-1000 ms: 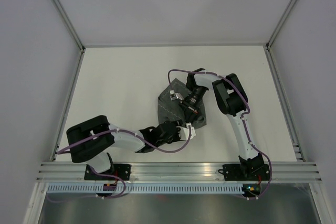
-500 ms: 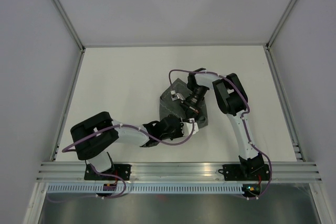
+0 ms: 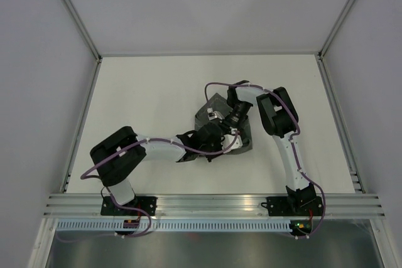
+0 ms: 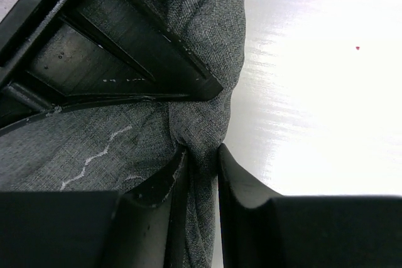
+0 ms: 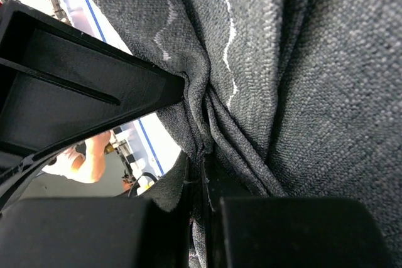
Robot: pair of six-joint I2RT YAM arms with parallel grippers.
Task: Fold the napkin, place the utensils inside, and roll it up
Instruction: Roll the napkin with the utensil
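Note:
The dark grey napkin lies crumpled at the table's middle, mostly hidden under both wrists. My left gripper is shut on a bunched fold of the napkin, pinched between its fingers. My right gripper is shut on a gathered edge of the napkin, whose lighter stitched line shows in the right wrist view. The two grippers sit close together, almost touching. No utensils show in any view.
White table top with grey walls on three sides. An aluminium rail runs along the near edge, where both arm bases are bolted. The right arm's elbow stands right of the napkin.
My left arm has shifted slightly, keeping its gripper over the napkin beside the right gripper. The right gripper has shifted slightly right. The napkin looks more bunched.

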